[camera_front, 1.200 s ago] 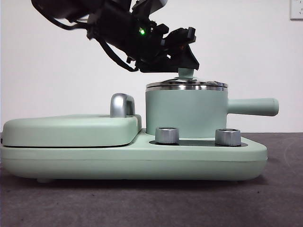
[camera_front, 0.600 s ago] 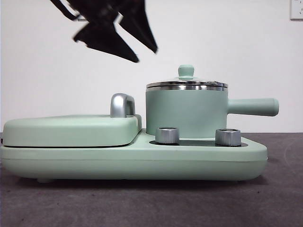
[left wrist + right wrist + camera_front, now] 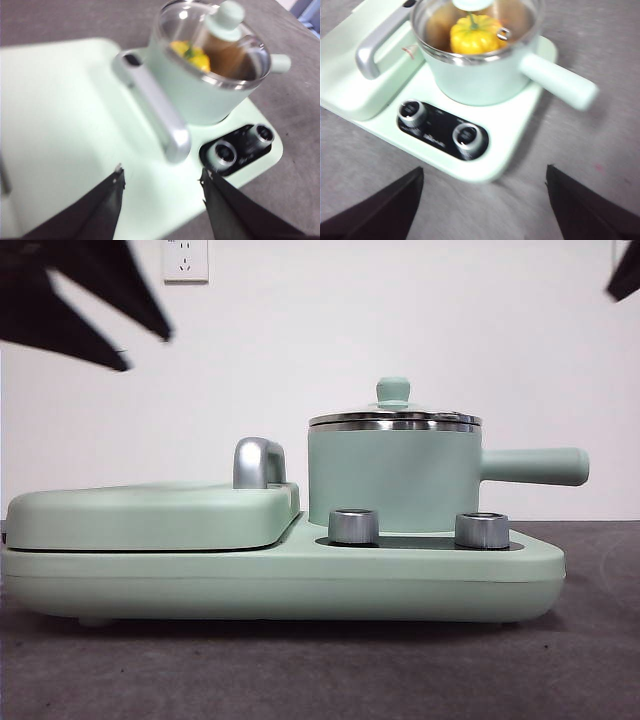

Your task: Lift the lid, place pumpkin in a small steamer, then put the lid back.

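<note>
Pumpkin (image 3: 471,34): inside the small steamer (image 3: 392,478), seen through the glass.
Lid (image 3: 394,417): seated on the steamer rim, knob up.
Steamer handle: long axis toward 3 o'clock in the front view.
Left gripper (image 3: 162,181): jaws spread, empty, lifted clear; steamer at 1 o'clock.
Right gripper (image 3: 482,172): jaws spread, empty; steamer at 12 o'clock.
Judgement: task appears complete.

Yellow-orange pumpkin (image 3: 472,36) under clear lid (image 3: 394,416), mint-green small steamer (image 3: 392,480)

wall (image 3: 400,320): plain white | outlet (image 3: 185,258): white | table (image 3: 300,670): dark grey
</note>
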